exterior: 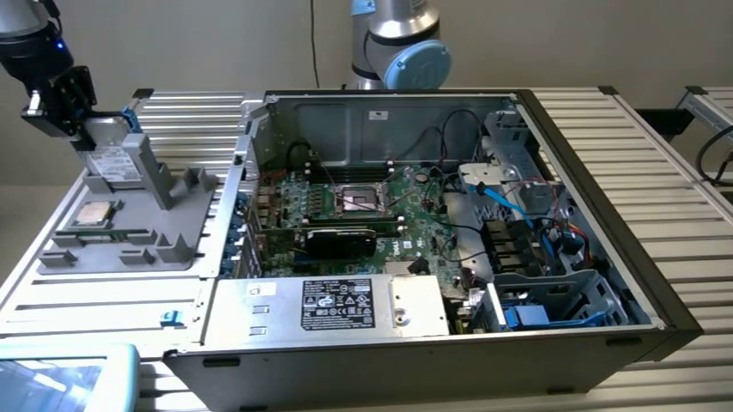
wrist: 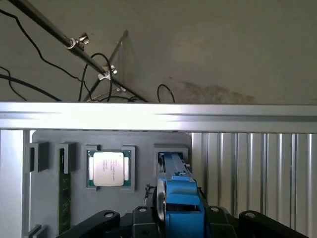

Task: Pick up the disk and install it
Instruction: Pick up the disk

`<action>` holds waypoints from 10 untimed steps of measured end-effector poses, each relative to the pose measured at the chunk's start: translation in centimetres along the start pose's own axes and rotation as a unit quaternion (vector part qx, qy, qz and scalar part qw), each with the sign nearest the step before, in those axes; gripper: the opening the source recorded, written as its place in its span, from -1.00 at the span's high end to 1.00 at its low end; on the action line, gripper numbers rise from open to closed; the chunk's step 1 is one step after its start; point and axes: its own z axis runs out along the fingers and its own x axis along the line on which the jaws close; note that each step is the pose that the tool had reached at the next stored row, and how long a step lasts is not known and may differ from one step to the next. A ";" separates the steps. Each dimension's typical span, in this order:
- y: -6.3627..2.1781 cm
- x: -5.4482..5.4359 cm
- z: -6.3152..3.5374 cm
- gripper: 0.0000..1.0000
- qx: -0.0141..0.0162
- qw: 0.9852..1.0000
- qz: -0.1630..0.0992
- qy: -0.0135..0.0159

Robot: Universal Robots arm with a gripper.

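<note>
Gripper (exterior: 78, 120): I've got it up at the exterior view's far left, well clear of the computer case (exterior: 332, 129), sitting right over the disk (exterior: 115, 161).
Jaws: one on each side of the disk's blue bracket on my wrist view; clamped or not, I cannot tell.
Disk: standing on edge in the grey tray (exterior: 69, 257), on the exterior view's left of the case, white label showing.
Processor chip (exterior: 94, 215): lying flat in the tray, just beside the disk, farther from the case's back wall.
Case: open on the table (exterior: 641, 137), and I see the motherboard (exterior: 366, 202) inside.
Silver box (exterior: 343, 305): black label up, at the case's near edge.
Arm (exterior: 396, 43): rising behind the case.
</note>
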 end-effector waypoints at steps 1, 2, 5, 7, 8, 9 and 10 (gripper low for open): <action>0.00 0.0 0.00 0.25 0.000 1.000 0.000 0.000; 0.01 0.0 0.00 0.25 0.000 1.000 0.000 0.000; 0.03 0.0 0.00 0.25 0.000 1.000 0.000 0.000; 0.05 0.0 -0.10 0.25 0.001 1.000 0.000 0.000; 0.05 0.0 -0.22 0.25 0.003 1.000 0.001 0.000; 0.05 0.0 -0.39 0.25 0.004 1.000 0.001 0.001; 0.05 0.0 -0.53 0.25 0.005 1.000 0.001 0.001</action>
